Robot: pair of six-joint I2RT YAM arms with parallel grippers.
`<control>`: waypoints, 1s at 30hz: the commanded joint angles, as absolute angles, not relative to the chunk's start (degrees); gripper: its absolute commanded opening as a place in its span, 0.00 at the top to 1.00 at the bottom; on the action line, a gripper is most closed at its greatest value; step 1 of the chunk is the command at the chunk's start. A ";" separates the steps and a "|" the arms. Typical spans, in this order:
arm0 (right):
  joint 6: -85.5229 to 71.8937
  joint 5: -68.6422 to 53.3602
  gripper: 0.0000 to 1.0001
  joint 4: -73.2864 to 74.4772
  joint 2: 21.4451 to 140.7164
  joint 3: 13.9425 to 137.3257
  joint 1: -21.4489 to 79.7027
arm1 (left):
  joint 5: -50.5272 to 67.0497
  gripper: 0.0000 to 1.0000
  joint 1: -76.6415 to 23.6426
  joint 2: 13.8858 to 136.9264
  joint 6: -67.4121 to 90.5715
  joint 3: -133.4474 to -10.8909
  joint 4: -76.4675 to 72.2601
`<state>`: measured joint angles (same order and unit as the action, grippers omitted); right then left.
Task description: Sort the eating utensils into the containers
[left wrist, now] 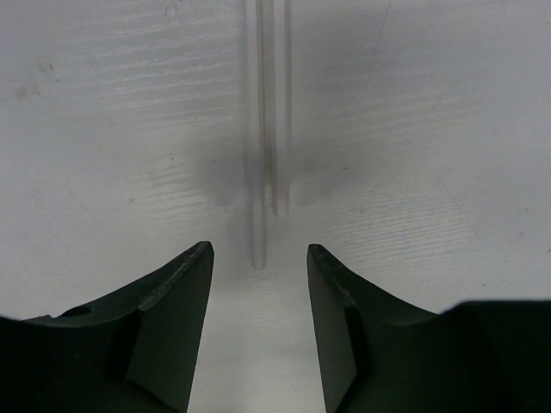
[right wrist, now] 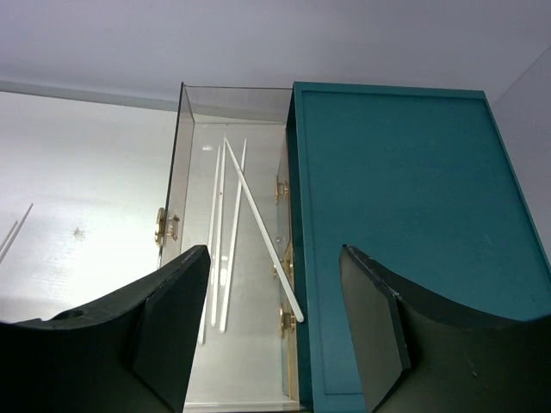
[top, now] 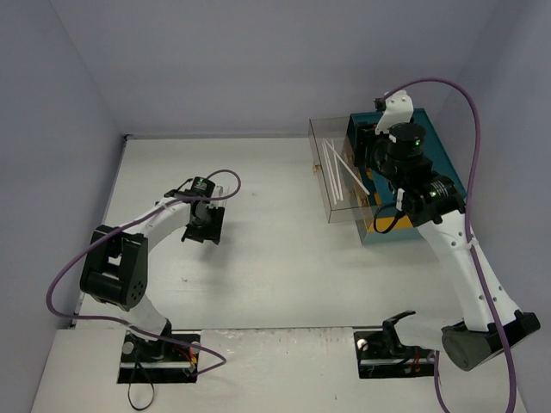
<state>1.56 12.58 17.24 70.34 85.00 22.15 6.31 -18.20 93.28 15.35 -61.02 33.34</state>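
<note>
Low over the white table (top: 258,258), near its left-centre: left gripper (left wrist: 258,254), jaws apart and gripping nothing. Just ahead of its dark fingertips (left wrist: 194,258), flat on the table: two thin white chopsticks (left wrist: 258,172) side by side and running straight away from the camera, the nearer end of one just short of the gap between the jaws. At the far right, above a clear drawer-like container (right wrist: 176,172) pulled out from the left side of a teal chest (right wrist: 405,224): right gripper (right wrist: 275,251), jaws likewise apart and empty. Inside that container: a few pale slim utensils (right wrist: 215,215) lying lengthwise on the floor, plus one slanted utensil (right wrist: 258,224) crossing over them, its near end resting at the wall beside the chest. On the container's walls, small gold-coloured fittings (right wrist: 164,225). At the left edge of the right wrist view, well apart from the container: the tips of two more thin sticks (right wrist: 15,225) on the bare table.
</note>
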 commanded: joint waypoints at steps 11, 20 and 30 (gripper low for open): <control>1.30 13.54 0.39 14.94 66.78 81.60 21.97 | 5.02 0.63 -20.48 97.01 15.28 -58.96 31.55; 1.94 13.34 0.38 14.94 66.00 80.59 21.97 | 2.70 0.91 -20.01 99.04 15.56 -59.85 32.98; 1.17 4.30 0.38 14.94 66.25 81.69 21.90 | 1.36 1.00 -14.18 91.16 16.22 -60.58 37.95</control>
